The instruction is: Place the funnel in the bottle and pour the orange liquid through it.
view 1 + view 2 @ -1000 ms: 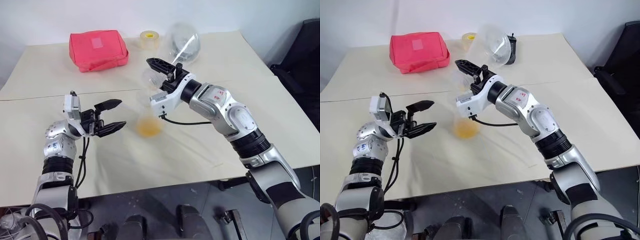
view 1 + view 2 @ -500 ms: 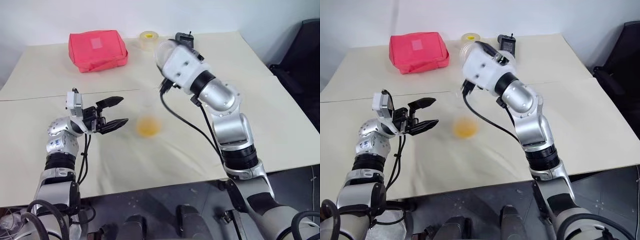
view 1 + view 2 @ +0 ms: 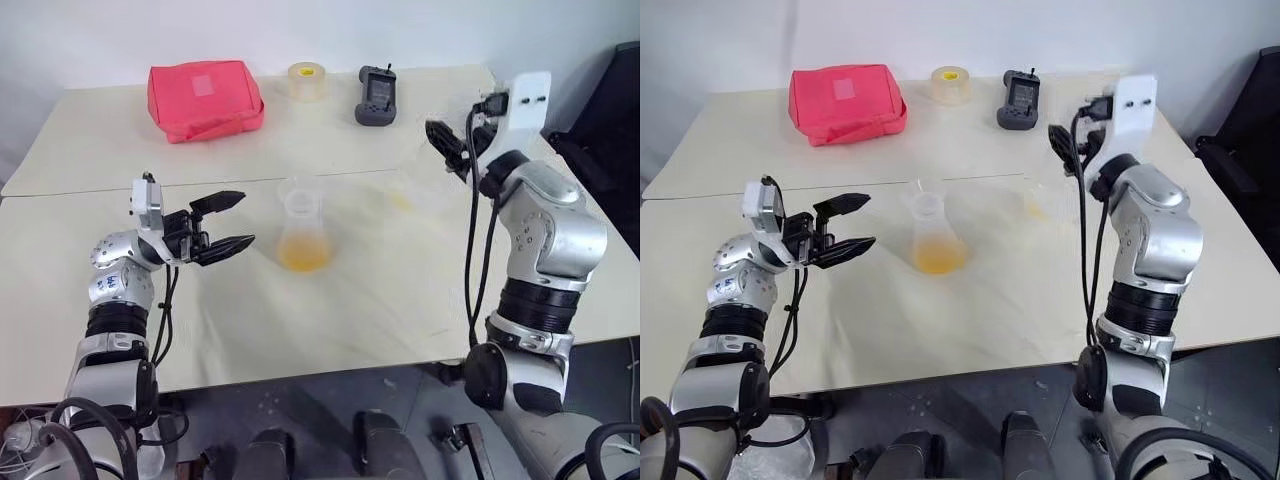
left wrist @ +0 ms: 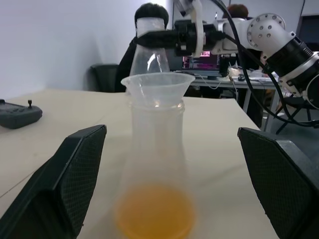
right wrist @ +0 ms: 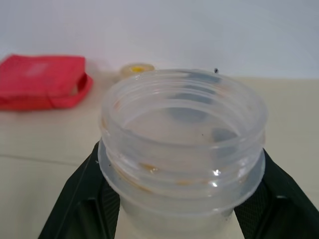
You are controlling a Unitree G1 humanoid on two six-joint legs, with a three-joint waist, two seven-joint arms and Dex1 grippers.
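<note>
Left wrist view: funnel [image 4: 157, 87] seated in bottle [image 4: 155, 164] mid-surface [image 3: 420, 290], orange liquid [image 4: 154, 211] pooled inside. Right gripper [image 5: 182, 199] jaws clenched on emptied container [image 5: 182, 144], upright. Left gripper [image 3: 235, 222] jaws released, short of bottle.

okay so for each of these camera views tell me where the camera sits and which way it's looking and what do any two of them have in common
Left and right eye views: on the head, looking forward and down over the table; both arms show.
Left wrist view: on the left arm, looking along the open left claw at the bottle, the funnel in its neck and the orange liquid at its base.
Right wrist view: on the right arm, looking across the table; the right claw grips a clear threaded container.
Shared: the eye and right wrist views show the red pouch.
</note>
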